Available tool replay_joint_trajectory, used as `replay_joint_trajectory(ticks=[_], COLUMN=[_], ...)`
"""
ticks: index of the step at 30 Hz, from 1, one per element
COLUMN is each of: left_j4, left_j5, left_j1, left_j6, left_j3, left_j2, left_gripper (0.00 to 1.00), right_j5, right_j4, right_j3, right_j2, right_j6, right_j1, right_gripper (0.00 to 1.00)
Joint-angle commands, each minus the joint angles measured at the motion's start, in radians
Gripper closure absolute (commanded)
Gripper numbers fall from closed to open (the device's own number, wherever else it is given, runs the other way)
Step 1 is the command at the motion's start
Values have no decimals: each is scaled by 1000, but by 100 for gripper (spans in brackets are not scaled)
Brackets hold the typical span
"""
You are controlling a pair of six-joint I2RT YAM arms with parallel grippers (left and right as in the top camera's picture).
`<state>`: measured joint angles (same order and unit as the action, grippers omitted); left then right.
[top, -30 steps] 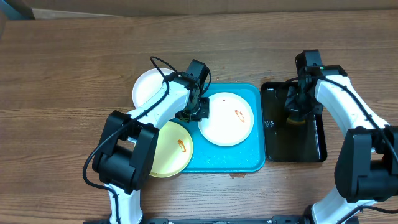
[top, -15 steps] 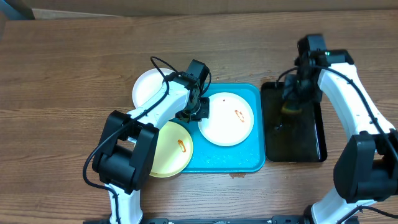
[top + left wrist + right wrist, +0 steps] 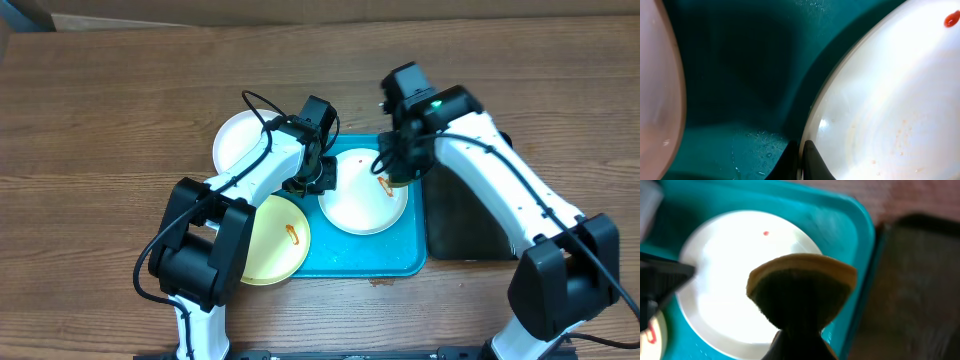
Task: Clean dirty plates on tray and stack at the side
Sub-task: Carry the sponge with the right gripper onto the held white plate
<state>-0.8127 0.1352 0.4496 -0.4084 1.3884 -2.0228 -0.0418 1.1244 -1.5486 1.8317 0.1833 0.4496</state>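
While the yellow plate [image 3: 270, 245] is lying nearest the robot, overhanging the front-left corner of the tray [image 3: 360, 260] with its orange smear [image 3: 292, 235] unwiped, the work is gathering just beyond it. The left gripper [image 3: 801, 159] is pinching the left rim of the middle plate [image 3: 355, 205], its fingers closed on the edge and steadying it on the tray. The right gripper [image 3: 799, 345], clamped on a sponge [image 3: 801, 287], is now hovering over that plate's right side, having swung across from the black tray [image 3: 470, 235] within the last second. Scrubbing is probably beginning, with a red spot [image 3: 765, 233] showing on the plate. Farthest back, the second white plate [image 3: 238, 140] is sitting beside the tray's rear-left corner.
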Motion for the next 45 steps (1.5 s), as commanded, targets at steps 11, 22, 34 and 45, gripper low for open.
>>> replay_joint_trajectory(ticks=[11,22,34,45], left_j4=[2,2,2,2], left_j5=[-11,-11,-3,-4], left_j1=[-4,-4,-4,-4], left_j6=[1,1,1,1], left_j3=[18,18,18,18], left_j2=[-11,-11,-11,-11], left_gripper=[96,96,96,96], right_j5=[-106,-208,-67,3], right_j4=[-305,-537,-620,-602], right_j3=[245,412,502,502], right_j2=[-21,-19,-9,32], right_j6=[-9,-8,-1,21], right_j1=[45,41,41,39], right_gripper=[96,96,96,96])
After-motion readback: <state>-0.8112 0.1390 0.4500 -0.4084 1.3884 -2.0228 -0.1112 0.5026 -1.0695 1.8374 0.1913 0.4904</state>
